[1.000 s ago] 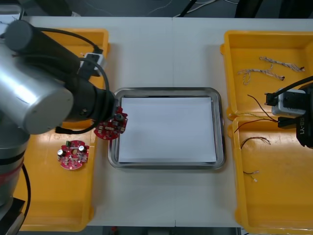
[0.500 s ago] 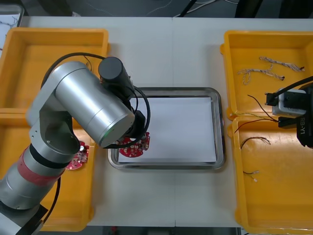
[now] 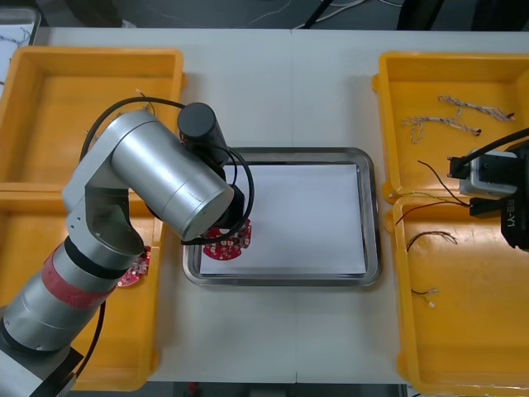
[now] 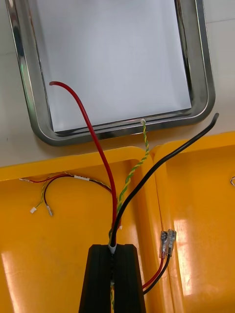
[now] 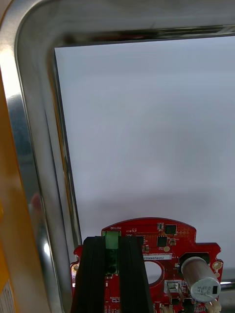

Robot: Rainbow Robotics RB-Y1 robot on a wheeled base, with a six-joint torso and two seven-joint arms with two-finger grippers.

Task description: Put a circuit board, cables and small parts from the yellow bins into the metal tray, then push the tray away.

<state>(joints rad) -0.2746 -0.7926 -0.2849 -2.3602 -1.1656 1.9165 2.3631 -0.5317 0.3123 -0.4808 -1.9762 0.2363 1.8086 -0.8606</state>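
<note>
Left arm (image 3: 157,178), brushed silver cylinders, red band (image 3: 74,281) near its base, round black joint cap (image 3: 198,122), thin black wiring (image 3: 124,105) looping over it; right arm (image 3: 514,207), black housing, pale grey block (image 3: 488,174), white lettering (image 3: 510,215); left gripper (image 5: 112,242) and right gripper (image 4: 111,250), flat matte black fingers (image 5: 93,274)

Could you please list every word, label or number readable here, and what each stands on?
"MOTOR": white print on the circuit board, by the green connector held in the left gripper, at the metal tray's edge.
White strip on that board: characters too small to read.
Lettering on the right arm's wrist housing, above the yellow bins: too blurred to read.
The right gripper's cables show no text.
</note>
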